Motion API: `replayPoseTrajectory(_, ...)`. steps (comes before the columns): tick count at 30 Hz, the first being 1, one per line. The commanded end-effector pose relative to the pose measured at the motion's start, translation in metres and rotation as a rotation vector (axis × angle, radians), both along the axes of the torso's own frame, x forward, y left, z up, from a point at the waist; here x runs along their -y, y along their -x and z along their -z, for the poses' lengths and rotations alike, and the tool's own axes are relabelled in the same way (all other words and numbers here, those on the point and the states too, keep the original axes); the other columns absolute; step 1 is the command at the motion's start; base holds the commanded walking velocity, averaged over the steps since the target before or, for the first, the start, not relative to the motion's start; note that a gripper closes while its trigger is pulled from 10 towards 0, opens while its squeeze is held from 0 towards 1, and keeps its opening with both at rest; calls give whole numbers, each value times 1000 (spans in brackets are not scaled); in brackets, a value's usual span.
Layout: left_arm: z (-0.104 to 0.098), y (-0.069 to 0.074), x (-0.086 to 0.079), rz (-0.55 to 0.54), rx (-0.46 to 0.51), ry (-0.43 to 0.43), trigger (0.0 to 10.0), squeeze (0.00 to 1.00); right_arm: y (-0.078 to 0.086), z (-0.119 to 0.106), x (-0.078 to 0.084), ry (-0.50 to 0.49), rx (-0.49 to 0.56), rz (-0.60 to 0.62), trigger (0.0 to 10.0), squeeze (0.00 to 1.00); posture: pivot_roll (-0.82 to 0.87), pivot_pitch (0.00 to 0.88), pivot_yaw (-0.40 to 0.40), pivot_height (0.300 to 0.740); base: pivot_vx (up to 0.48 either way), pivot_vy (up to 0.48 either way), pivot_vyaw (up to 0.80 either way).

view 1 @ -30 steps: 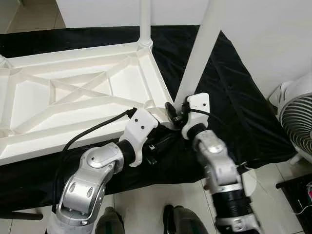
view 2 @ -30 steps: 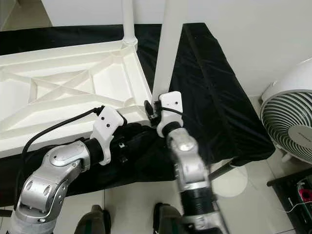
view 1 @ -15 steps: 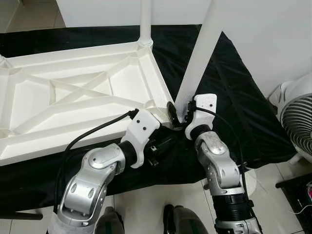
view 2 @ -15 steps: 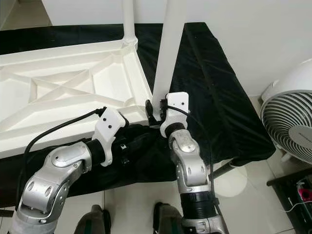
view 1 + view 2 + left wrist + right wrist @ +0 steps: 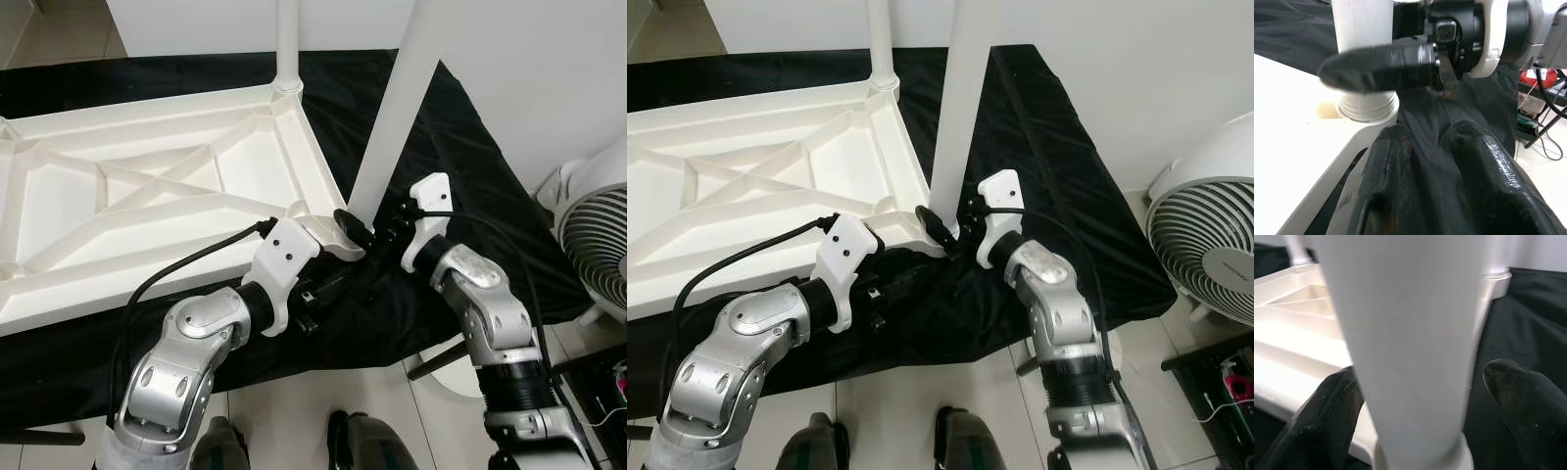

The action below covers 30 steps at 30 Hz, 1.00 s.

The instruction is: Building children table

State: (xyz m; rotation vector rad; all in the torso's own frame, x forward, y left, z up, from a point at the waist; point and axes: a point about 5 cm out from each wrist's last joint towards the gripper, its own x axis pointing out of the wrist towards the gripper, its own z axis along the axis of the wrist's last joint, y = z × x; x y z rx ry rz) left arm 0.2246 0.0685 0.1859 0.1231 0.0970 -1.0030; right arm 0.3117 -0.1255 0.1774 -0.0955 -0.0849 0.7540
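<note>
Two black fingers of the right gripper (image 5: 950,223) spread around the base of the white plastic table leg (image 5: 392,117), centre frame, seated in the corner socket of the upturned white ribbed tabletop (image 5: 147,196). Left gripper (image 5: 1425,161), fingers slightly parted, hovers over black cloth (image 5: 470,196) just below.

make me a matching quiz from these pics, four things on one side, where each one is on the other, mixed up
Things:
1. near table leg
2. far table leg
3. fan
4. left tool

Places:
A. upright in the tabletop's far corner socket
B. on the floor at the robot's right
C. between the right tool's fingers, in the near corner socket
D. low over the black cloth, beside the near corner

Pairs: 1-C, 2-A, 3-B, 4-D
</note>
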Motion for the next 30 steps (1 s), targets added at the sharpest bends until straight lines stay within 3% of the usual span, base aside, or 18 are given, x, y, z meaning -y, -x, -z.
replayPoseTrajectory(1,0,-5,-3,-100,12,-5,10000,0,-3,5,-1,25,-6,-55,10000,0,-44,122,-3,740,0,0,0)
replayPoseTrajectory(5,0,-6,-3,-102,13,-5,10000,0,-7,8,-3,38,-11,-75,10000,0,-42,115,0,740,0,0,0)
replayPoseTrajectory(11,1,-8,-3,-98,15,-8,10000,0,-24,18,-12,85,-21,-123,10000,0,-37,95,5,740,0,0,0)
replayPoseTrajectory(18,7,-10,-2,-94,1,-12,10000,0,-30,24,-15,80,-26,-129,10000,0,-38,91,6,740,0,0,0)
replayPoseTrajectory(19,7,-9,-2,-95,0,-13,10000,0,-32,25,-14,70,-31,-126,0,0,-34,95,2,740,0,0,0)
replayPoseTrajectory(30,7,-7,-3,-102,-8,-13,10000,0,-29,28,-8,34,-24,-99,0,0,-25,105,-11,740,0,0,0)
